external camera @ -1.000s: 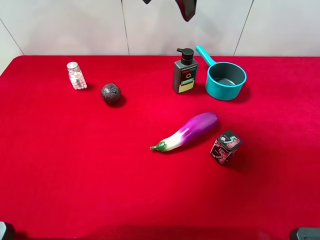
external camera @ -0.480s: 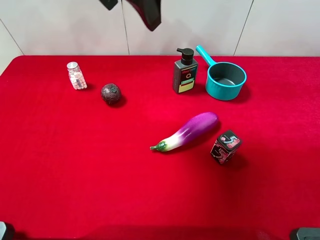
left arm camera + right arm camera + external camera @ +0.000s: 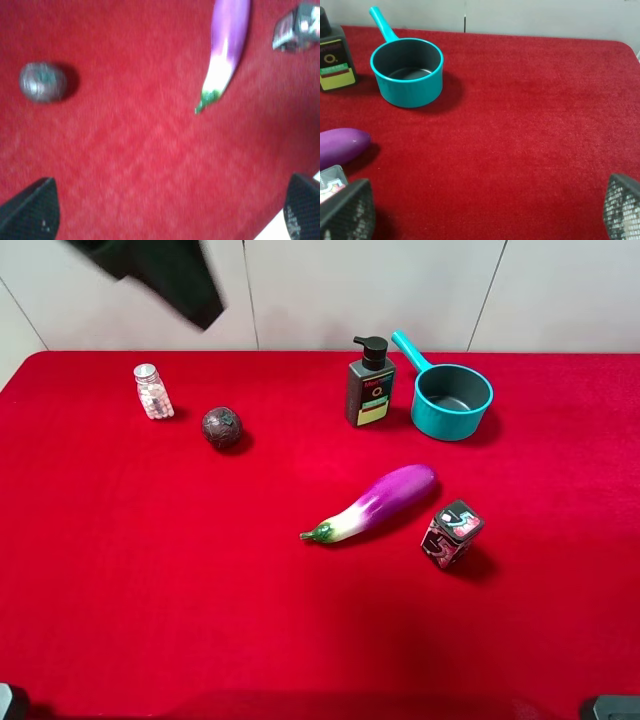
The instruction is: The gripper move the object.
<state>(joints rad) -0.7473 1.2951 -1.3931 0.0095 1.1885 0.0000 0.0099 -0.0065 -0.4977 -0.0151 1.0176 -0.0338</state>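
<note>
Pump bottle (image 3: pixel 370 383): one, upright at the far side of the red table (image 3: pixel 150 590), just beside one teal pot (image 3: pixel 452 400). Nearer: one cube (image 3: pixel 452 533), one eggplant (image 3: pixel 375 502). Farther: one ball (image 3: pixel 222 427), one pill bottle (image 3: pixel 152 391). Left gripper (image 3: pixel 170 210) and right gripper (image 3: pixel 485 212): fingers wide apart, both empty.

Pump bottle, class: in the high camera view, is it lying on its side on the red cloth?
No, the pump bottle stands upright with its pump head on top, just left of the teal saucepan.
</note>
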